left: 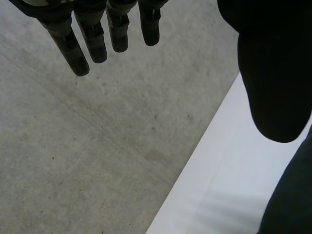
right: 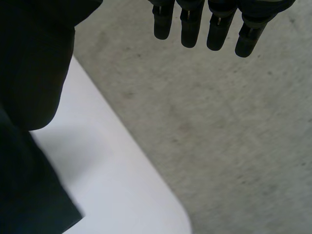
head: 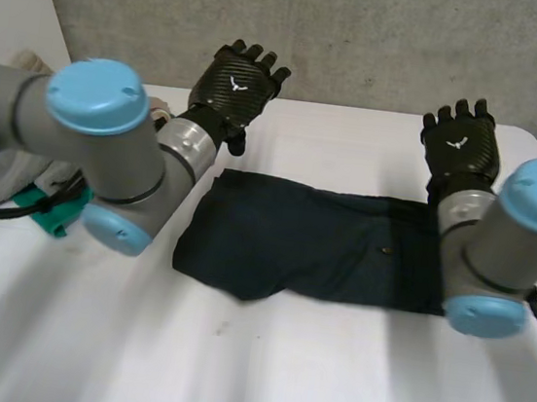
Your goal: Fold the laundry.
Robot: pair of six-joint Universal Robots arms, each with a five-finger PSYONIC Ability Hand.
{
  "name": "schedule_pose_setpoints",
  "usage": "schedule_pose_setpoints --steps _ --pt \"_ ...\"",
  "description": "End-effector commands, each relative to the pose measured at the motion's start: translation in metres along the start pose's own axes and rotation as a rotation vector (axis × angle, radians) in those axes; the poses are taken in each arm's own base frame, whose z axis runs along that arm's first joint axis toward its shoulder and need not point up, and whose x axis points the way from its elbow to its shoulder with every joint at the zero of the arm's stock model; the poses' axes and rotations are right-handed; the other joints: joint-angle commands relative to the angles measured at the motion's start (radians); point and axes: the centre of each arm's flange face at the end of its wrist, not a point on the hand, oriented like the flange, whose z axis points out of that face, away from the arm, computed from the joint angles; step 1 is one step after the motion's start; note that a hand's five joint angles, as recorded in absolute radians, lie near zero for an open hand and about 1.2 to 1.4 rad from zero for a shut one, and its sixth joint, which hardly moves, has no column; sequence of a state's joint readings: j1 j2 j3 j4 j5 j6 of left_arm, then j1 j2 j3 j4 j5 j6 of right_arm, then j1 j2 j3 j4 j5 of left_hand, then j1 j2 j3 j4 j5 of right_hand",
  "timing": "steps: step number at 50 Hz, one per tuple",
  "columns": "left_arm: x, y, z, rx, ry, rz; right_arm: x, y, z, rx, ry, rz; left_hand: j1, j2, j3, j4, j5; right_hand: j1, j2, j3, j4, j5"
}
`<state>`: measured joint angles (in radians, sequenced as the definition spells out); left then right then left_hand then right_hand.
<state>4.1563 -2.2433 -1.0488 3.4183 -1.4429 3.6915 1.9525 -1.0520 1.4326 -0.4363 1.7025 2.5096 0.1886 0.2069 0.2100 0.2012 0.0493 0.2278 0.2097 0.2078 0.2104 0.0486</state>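
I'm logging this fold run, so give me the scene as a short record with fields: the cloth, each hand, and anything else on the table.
cloth: dark blue cloth, lying across the middle of the white table, no hand on it
left hand: left hand open, fingers straight, holding nothing, beyond the cloth's far left corner
right hand: right hand open, fingers straight, holding nothing, at the cloth's far right corner
other things: pale cloth and a teal item behind the left arm
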Motion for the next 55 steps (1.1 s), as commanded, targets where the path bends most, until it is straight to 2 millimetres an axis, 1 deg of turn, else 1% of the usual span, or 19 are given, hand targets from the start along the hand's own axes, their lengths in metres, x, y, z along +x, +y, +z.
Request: schedule_pose_setpoints --steps 1,5,7,15,18,19,20,26,29,33,36,37,41,42,45,48,51,52,55 --pt "-0.002 -0.017 -0.048 0.009 0.02 -0.065 0.016 0.014 -0.066 -0.325 -0.286 0.176 -0.014 -0.032 -0.036 -0.027 -0.049 -0.053 -0.035 -0.033 -0.036 -0.049" --pt "0.004 -0.011 -0.065 0.0 0.039 -0.086 0.008 0.034 -0.084 -0.459 -0.359 0.257 -0.014 -0.032 -0.036 -0.027 -0.049 0.02 0.038 0.04 0.037 0.025" --pt "0.008 -0.007 -0.072 -0.013 0.044 -0.095 0.005 0.041 -0.085 -0.46 -0.358 0.257 -0.014 -0.032 -0.036 -0.027 -0.049 0.026 0.044 0.046 0.043 0.031" --pt "0.013 0.003 -0.078 -0.048 0.05 -0.138 -0.008 0.073 -0.063 -0.359 -0.264 0.177 -0.014 -0.032 -0.036 -0.027 -0.049 0.187 0.205 0.207 0.205 0.192" --pt "0.012 0.005 -0.078 -0.055 0.043 -0.147 -0.012 0.085 -0.058 -0.381 -0.237 0.162 -0.014 -0.032 -0.036 -0.027 -0.049 0.515 0.533 0.535 0.532 0.52" --pt "0.011 0.006 -0.079 -0.06 0.037 -0.153 -0.011 0.089 -0.056 -0.398 -0.22 0.159 -0.014 -0.032 -0.036 -0.027 -0.049 1.095 1.113 1.115 1.112 1.099" --pt "0.011 0.006 -0.079 -0.062 0.034 -0.155 -0.01 0.09 -0.054 -0.401 -0.208 0.158 -0.014 -0.032 -0.036 -0.027 -0.049 1.168 1.186 1.188 1.185 1.172" --pt "0.003 0.005 -0.082 -0.071 0.007 -0.166 0.025 0.083 -0.051 -0.432 -0.042 0.078 -0.014 -0.032 -0.036 -0.027 -0.049 1.168 1.187 1.188 1.186 1.173" --pt "-0.004 0.001 -0.086 -0.068 -0.008 -0.171 0.04 0.084 -0.05 -0.455 -0.017 -0.073 -0.014 -0.032 -0.036 -0.027 -0.049 1.168 1.187 1.188 1.186 1.173" --pt "-0.012 -0.002 -0.09 -0.064 -0.026 -0.179 0.043 0.07 -0.046 -0.39 -0.014 -0.275 -0.014 -0.032 -0.036 -0.027 -0.049 1.168 1.187 1.188 1.186 1.173" --pt "-0.015 -0.002 -0.091 -0.064 -0.033 -0.182 0.013 0.033 -0.045 -0.182 -0.044 -0.369 -0.014 -0.032 -0.036 -0.027 -0.049 1.168 1.187 1.188 1.186 1.173" --pt "-0.016 -0.001 -0.092 -0.068 -0.036 -0.187 -0.007 0.012 -0.049 -0.052 -0.068 -0.402 -0.014 -0.032 -0.036 -0.027 -0.049 1.168 1.187 1.188 1.186 1.173" --pt "-0.016 0.001 -0.095 -0.083 -0.038 -0.191 -0.059 -0.025 -0.074 0.239 -0.202 -0.446 -0.014 -0.032 -0.036 -0.027 -0.049 1.168 1.187 1.188 1.186 1.173" --pt "-0.016 0.0 -0.095 -0.084 -0.037 -0.192 -0.09 -0.026 -0.092 0.351 -0.327 -0.457 -0.014 -0.032 -0.036 -0.027 -0.049 1.168 1.187 1.188 1.186 1.173" --pt "-0.015 0.002 -0.097 -0.099 -0.033 -0.197 -0.137 -0.027 -0.126 0.518 -0.544 -0.475 -0.014 -0.032 -0.036 -0.027 -0.049 1.168 1.187 1.188 1.186 1.173" --pt "-0.014 0.004 -0.098 -0.109 -0.034 -0.198 -0.145 -0.026 -0.129 0.54 -0.57 -0.507 -0.014 -0.032 -0.036 -0.027 -0.049 1.168 1.187 1.188 1.186 1.173" --pt "-0.015 0.004 -0.098 -0.115 -0.034 -0.199 -0.139 -0.035 -0.125 0.55 -0.549 -0.474 -0.014 -0.032 -0.036 -0.027 -0.049 0.237 0.255 0.257 0.255 0.242" --pt "-0.016 0.003 -0.097 -0.111 -0.038 -0.199 -0.134 -0.039 -0.122 0.537 -0.545 -0.395 -0.014 -0.032 -0.036 -0.027 -0.049 0.078 0.096 0.098 0.095 0.082" --pt "-0.017 -0.001 -0.094 -0.094 -0.041 -0.194 -0.111 -0.054 -0.112 0.51 -0.506 -0.212 -0.014 -0.032 -0.036 -0.027 -0.049 -0.053 -0.035 -0.033 -0.036 -0.049"
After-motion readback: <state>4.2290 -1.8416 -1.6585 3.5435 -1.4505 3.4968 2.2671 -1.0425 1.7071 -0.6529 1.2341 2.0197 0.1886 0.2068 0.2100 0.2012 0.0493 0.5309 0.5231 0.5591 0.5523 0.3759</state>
